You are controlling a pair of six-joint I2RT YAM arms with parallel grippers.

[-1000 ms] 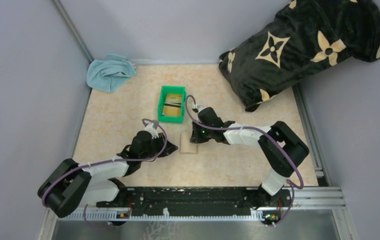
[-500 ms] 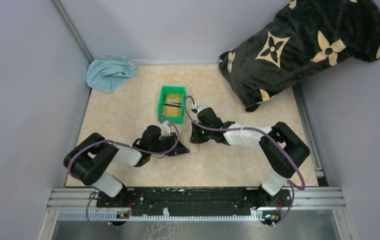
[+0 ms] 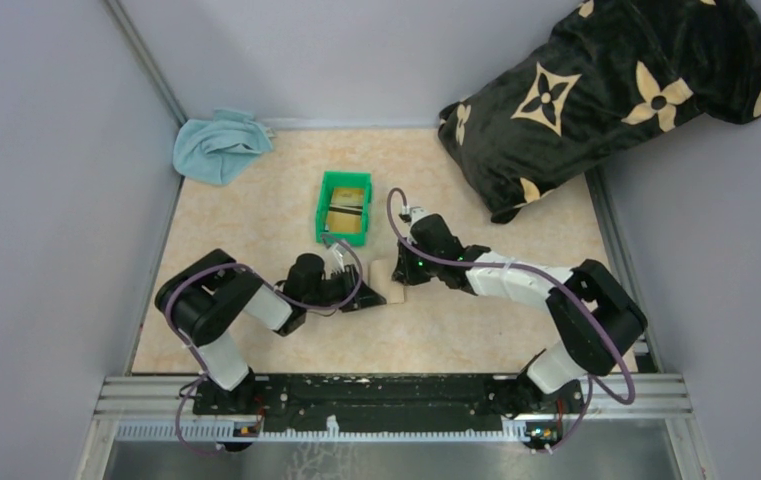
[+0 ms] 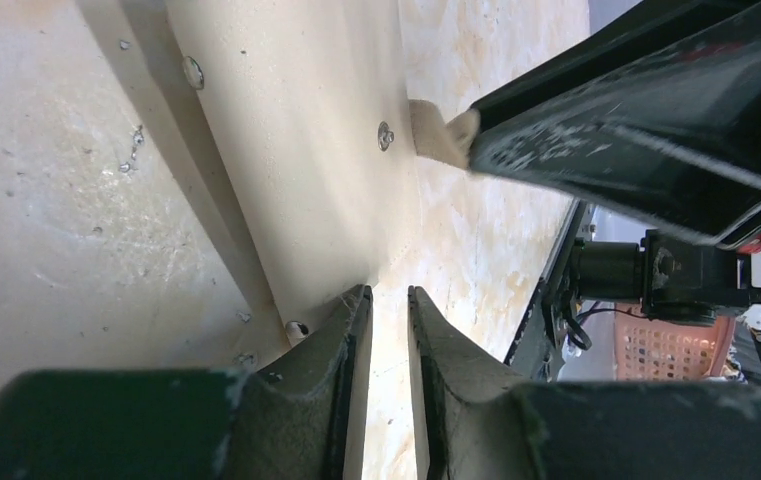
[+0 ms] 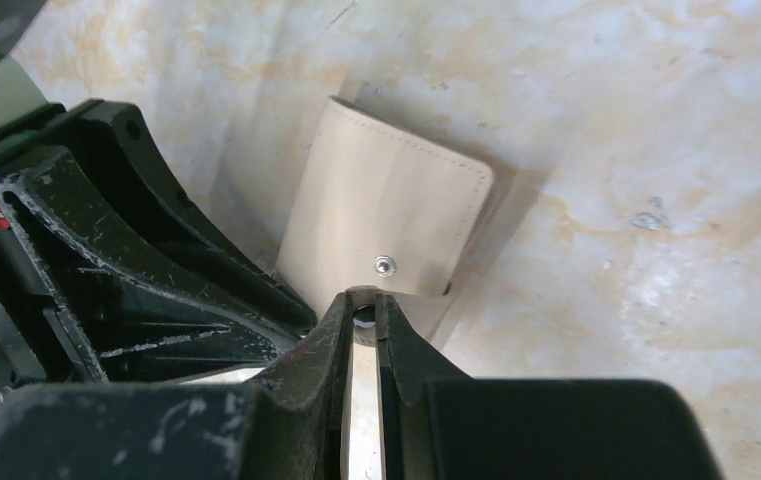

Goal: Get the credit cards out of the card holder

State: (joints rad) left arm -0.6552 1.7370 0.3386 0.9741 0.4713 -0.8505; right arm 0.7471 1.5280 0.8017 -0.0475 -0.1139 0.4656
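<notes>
the holder (image 5: pixel 386 225) is being pinched at its near edge by the right gripper (image 5: pixel 363 305), jaws almost together on the tan flap. just ahead of the left gripper (image 4: pixel 388 310) the open flap is lying flat, its corner beside one finger. those jaws are being held narrowly apart, with nothing seen between them. no cards are being shown inside the holder. what look like cards (image 3: pixel 344 214) are lying in the bin (image 3: pixel 346 178), beyond both grippers. the step is judged as spreading the holder: the flap should be pinned firmly while a card edge is sought low and slowly, so the leather is not dragged.
</notes>
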